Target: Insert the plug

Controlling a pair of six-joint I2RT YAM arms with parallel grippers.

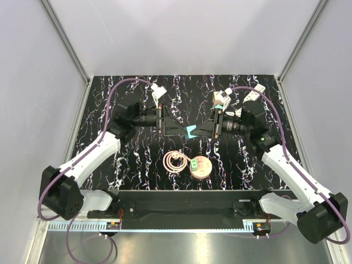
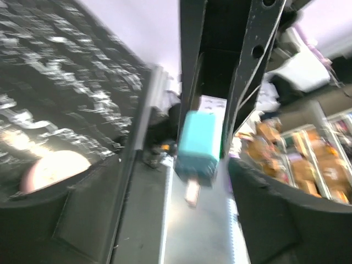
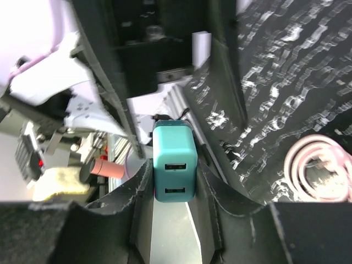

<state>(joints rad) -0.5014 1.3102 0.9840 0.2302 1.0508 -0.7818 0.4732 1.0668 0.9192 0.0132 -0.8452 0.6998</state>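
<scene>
My right gripper is shut on a teal USB charger block, held in the air over the middle of the black marbled table. In the right wrist view the charger sits between the pads with its two USB ports facing the camera. My left gripper is open and empty, facing the charger from the left, close to it. In the blurred left wrist view the charger shows a prong pointing down in the image. A coiled pink cable and a pink round puck lie on the table below.
A small white and orange object sits at the back right of the table. White booth walls enclose the table on three sides. The arms' base rail runs along the near edge.
</scene>
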